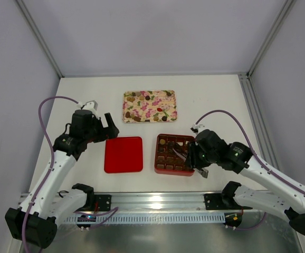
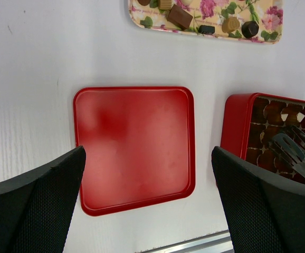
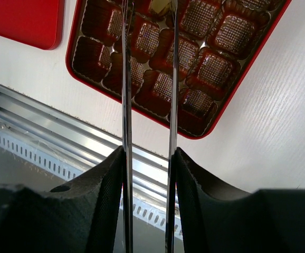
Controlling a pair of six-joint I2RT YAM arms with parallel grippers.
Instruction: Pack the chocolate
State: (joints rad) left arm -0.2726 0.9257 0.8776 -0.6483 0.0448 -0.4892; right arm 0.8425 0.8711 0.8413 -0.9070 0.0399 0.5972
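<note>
Holding tongs (image 3: pixel 125 79) over the red box (image 2: pixel 236 126), loose chocolate (image 2: pixel 180 16) lying beyond

The right tool (image 3: pixel 148 153) is clamping the metal tongs, blades pointing away from its arm over the box's gridded cells, some already filled; whether a piece is sitting between the tips I cannot tell. The left tool (image 2: pixel 148 158) is hanging spread wide above the red lid (image 2: pixel 134 142). Farther off, the loose pieces are lying on the floral tray (image 2: pixel 208 8), its long axis running left to right across the worktop (image 1: pixel 210 100), so the next pick is likely calling for a forward reach

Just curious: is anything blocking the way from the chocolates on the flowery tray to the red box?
Nothing visible: bare table lies between the chocolates and the open box; the lid sits aside.
</note>
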